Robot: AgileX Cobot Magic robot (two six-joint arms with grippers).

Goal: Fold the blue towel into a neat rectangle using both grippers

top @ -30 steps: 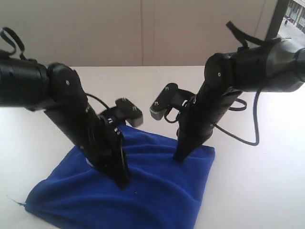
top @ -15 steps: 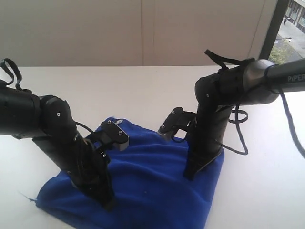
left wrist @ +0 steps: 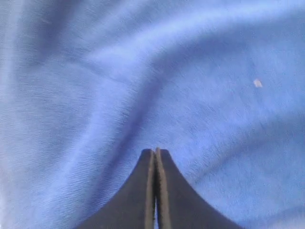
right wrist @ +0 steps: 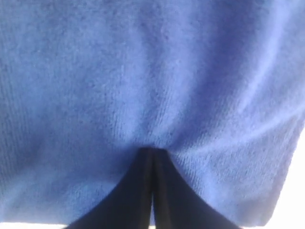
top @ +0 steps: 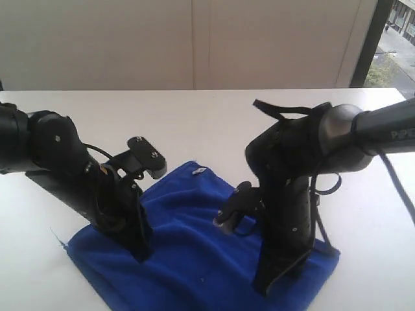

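The blue towel (top: 194, 259) lies spread on the white table (top: 194, 123), with a small white tag (top: 199, 171) at its far edge. My left gripper (top: 142, 254) hovers over the towel's left part, jaws shut, tips held above the cloth (left wrist: 95, 95). In the left wrist view the left gripper (left wrist: 156, 150) has nothing between its fingers. My right gripper (top: 262, 289) presses down on the towel near its right front corner. In the right wrist view the right gripper (right wrist: 152, 150) is shut, and the cloth (right wrist: 143, 71) puckers slightly round its tips.
Bare white table surrounds the towel on the left, right and far sides. A pale wall runs behind, with a window (top: 389, 39) at the far right. A small white speck (left wrist: 257, 83) sits on the cloth.
The right arm has lowered and moved toward the camera; the left one has shifted only a little. The towel has slid to the right under the shut tips and lies flatter.
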